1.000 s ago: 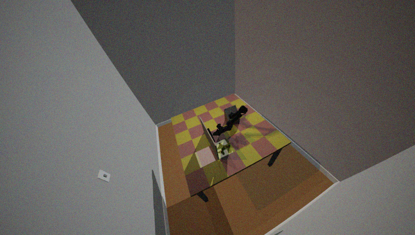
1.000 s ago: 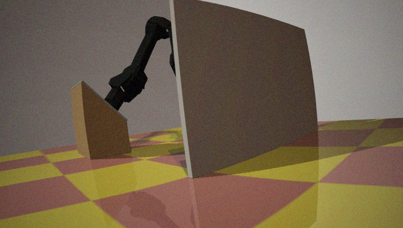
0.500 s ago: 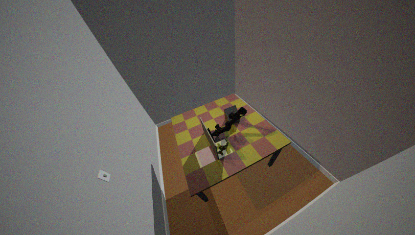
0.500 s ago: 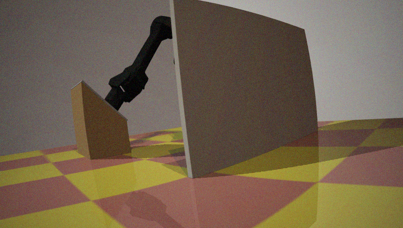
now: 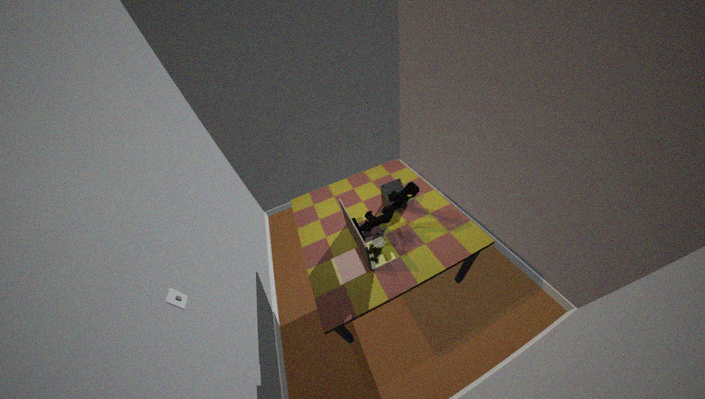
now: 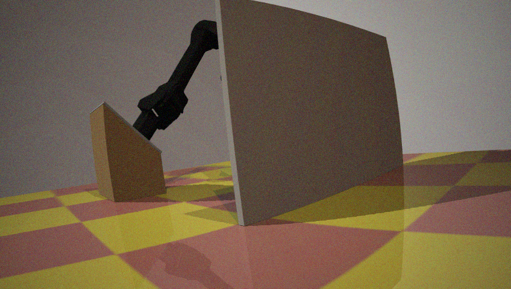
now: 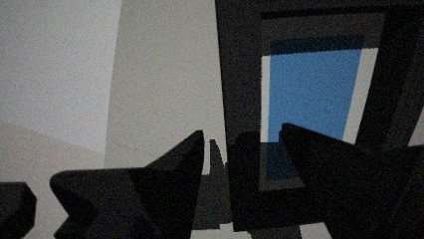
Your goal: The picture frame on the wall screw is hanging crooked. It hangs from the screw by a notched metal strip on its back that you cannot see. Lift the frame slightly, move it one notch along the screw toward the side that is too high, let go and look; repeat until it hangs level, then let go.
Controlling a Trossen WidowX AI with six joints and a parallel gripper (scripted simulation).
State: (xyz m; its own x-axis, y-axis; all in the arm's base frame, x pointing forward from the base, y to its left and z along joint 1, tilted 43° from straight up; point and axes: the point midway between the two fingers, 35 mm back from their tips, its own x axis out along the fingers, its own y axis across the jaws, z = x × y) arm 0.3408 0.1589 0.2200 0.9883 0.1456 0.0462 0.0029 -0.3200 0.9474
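The picture frame (image 7: 242,85) has a dark border and a blue picture with a white margin. It fills the centre and right of the wrist view, and its sides look slanted; whether it hangs level cannot be told. In the top view it is a small dark strip against the upright panel. My gripper (image 7: 242,128) is open and holds nothing. In the wrist view the frame's left side bar shows between the fingertips, and the right finger overlaps the blue picture. Contact cannot be told. The screw and notched strip are hidden. In the exterior view the panel hides the frame and gripper.
The upright panel (image 6: 308,107) (image 7: 164,65) stands on the checkered table (image 5: 435,252) (image 6: 153,225). A block with a sloped top (image 6: 134,164) (image 5: 391,186) stands in front of the arm's lower end in the exterior view. Shadows of the arm fall on the panel and the frame.
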